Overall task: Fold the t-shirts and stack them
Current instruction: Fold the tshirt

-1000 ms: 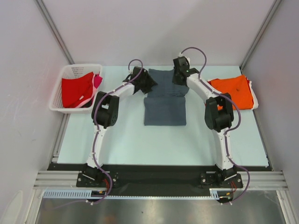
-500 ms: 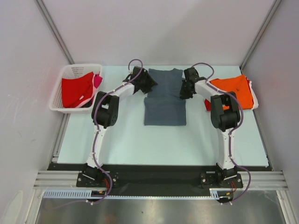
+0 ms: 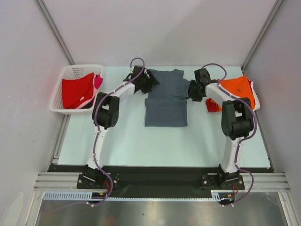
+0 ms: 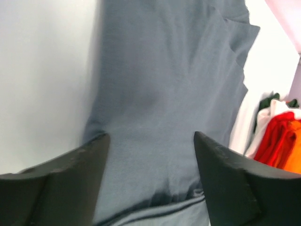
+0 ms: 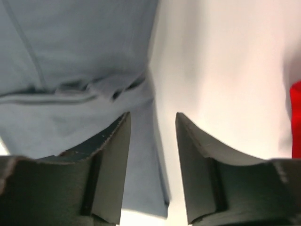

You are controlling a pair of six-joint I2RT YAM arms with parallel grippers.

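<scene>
Centrally, toward the far side, the dark slate-grey cloth t-shirt (image 3: 165, 106) is laid partly folded. The left gripper (image 4: 150, 179) is spread wide above it, and the right gripper (image 5: 153, 165) is parted, empty, at its right edge.

Slate-grey t-shirt (image 3: 164, 96) half-folded flat at centre, orange t-shirt (image 3: 238, 88) right, red t-shirt (image 3: 76, 92) left

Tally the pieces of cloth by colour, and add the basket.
White basket: 1
Grey t-shirt: 1
Orange t-shirt: 1
Red cloth: 2, this one in the basket, another poking out by the orange t-shirt
Pink cloth: 1
Total: 6; what else lies under the orange t-shirt is too hidden to count.
</scene>
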